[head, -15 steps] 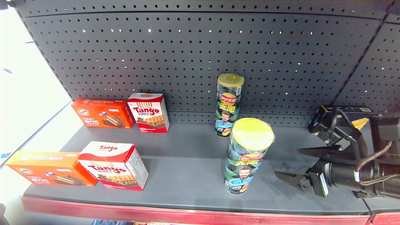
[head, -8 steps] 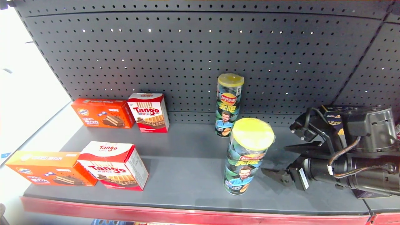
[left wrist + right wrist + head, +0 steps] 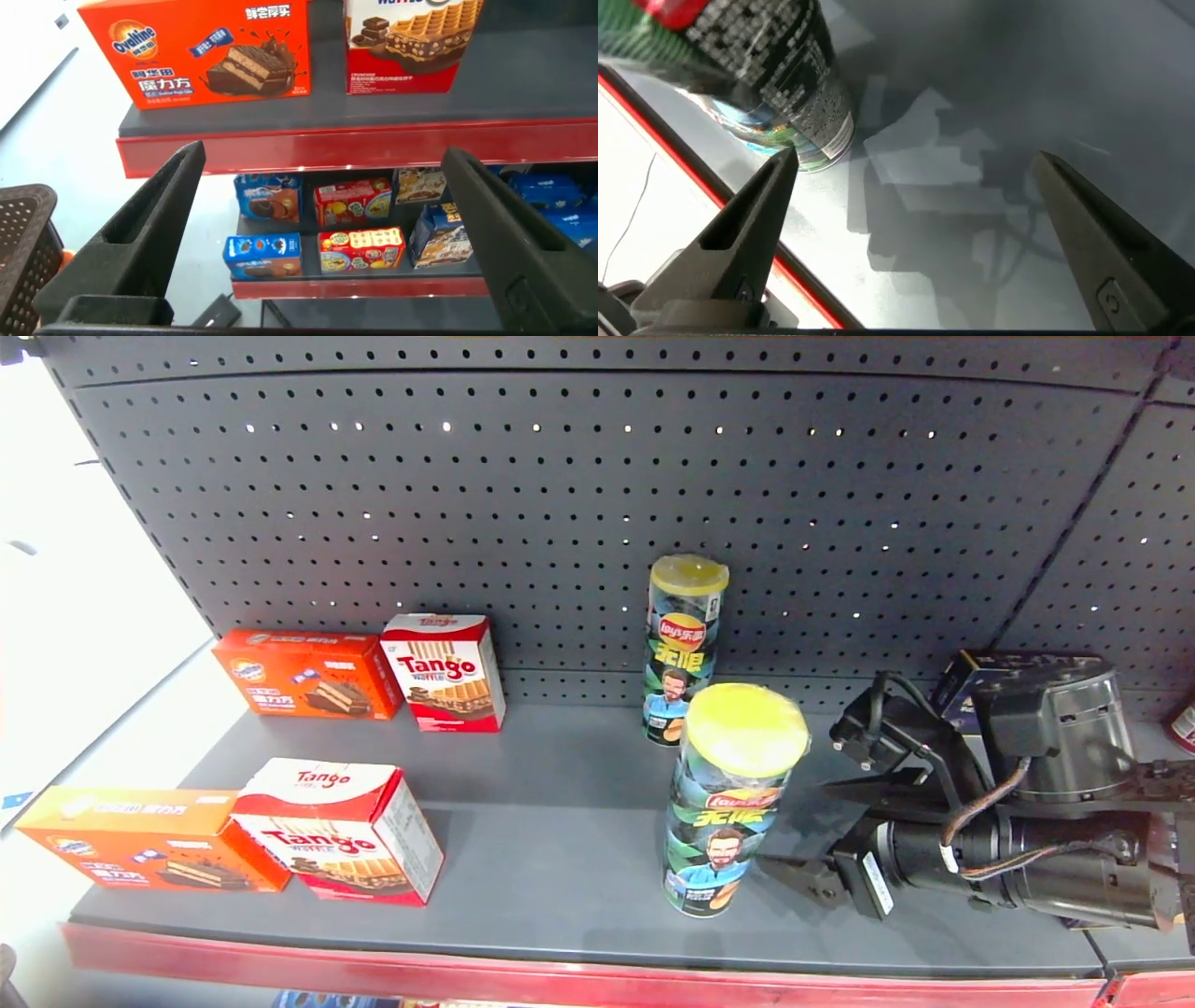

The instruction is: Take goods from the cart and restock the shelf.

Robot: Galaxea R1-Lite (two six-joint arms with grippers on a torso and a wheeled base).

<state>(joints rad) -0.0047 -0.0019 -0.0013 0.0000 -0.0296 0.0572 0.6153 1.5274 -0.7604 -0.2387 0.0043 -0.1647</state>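
head: down on shelf (image 3: pixel 560 840) | left wrist: facing its front edge | right wrist: close over it

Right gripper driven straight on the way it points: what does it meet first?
Likely the front chip can, just ahead of the open right gripper; it sits off-centre toward one finger, depth unclear.

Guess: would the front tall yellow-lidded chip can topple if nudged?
Probably: the tall yellow-lidded chip can stands upright on a narrow base, so a high push may tip it. Being round, it would likely roll afterwards.
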